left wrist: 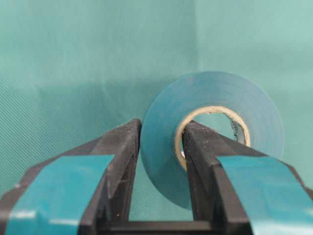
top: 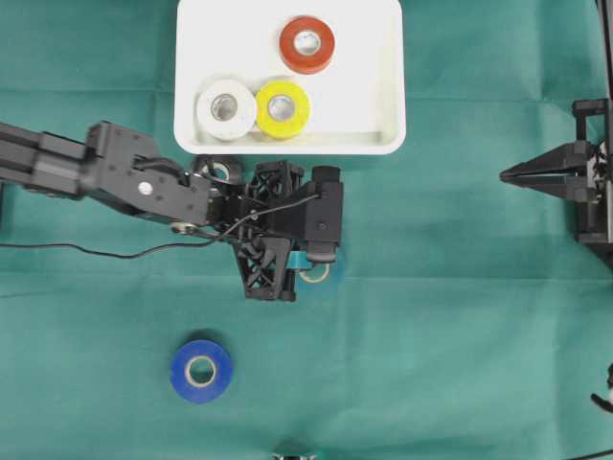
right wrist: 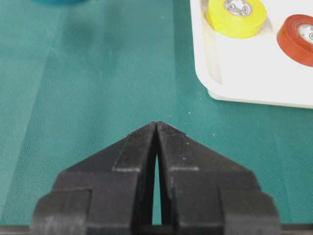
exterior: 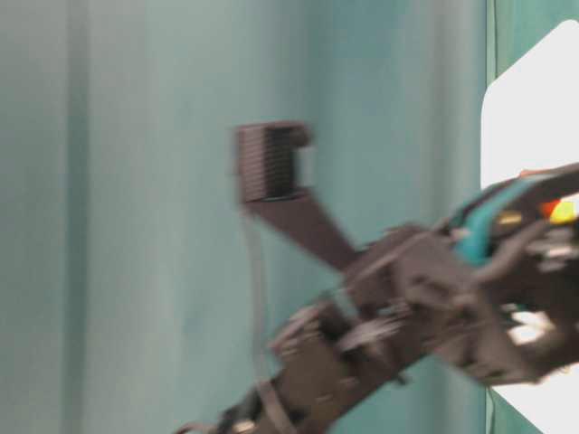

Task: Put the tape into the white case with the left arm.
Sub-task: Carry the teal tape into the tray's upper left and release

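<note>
Left gripper [left wrist: 161, 147] pinches the teal tape [left wrist: 215, 98] – one finger through its core, one outside.
Tape sits at 6 o'clock of the case [top: 383, 144], well clear of its rim, lying flat, hole upward; bare cloth [top: 460, 316] toward 3 o'clock. Right gripper [right wrist: 157, 129] – jaws pressed together, far right.

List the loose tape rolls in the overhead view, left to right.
Blue tape roll → black tape roll → white tape roll → yellow tape roll → red tape roll; the last three lie in the white rectangular plastic case.
</note>
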